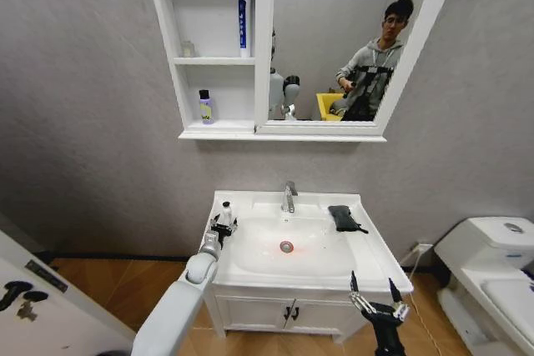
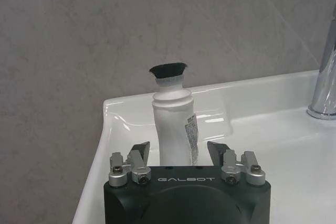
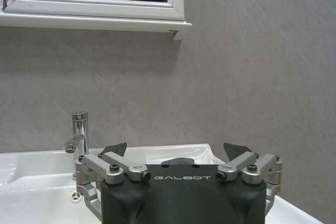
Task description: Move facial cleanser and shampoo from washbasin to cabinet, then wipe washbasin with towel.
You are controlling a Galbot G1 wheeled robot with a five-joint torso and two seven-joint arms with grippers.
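left end effector (image 2: 178, 153) spread around white bottle (image 2: 174, 124) near washbasin (image 2: 113, 109) corner; right end effector (image 1: 372, 288) apart.

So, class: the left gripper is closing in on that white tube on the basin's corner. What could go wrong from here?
1. The white tube stands upright near the washbasin corner edge; a nudge from the open left gripper may topple it off.
2. Its narrow, ridged body might slip between the fingers.
3. The right gripper hangs open near the front rim and could bump it.

A small folded dark cloth (image 1: 344, 218) is lying on the white ceramic washbasin (image 1: 250, 277), right of the chrome tap (image 1: 289, 198), and a white black-capped bottle (image 2: 174, 124) is standing at the left rim.
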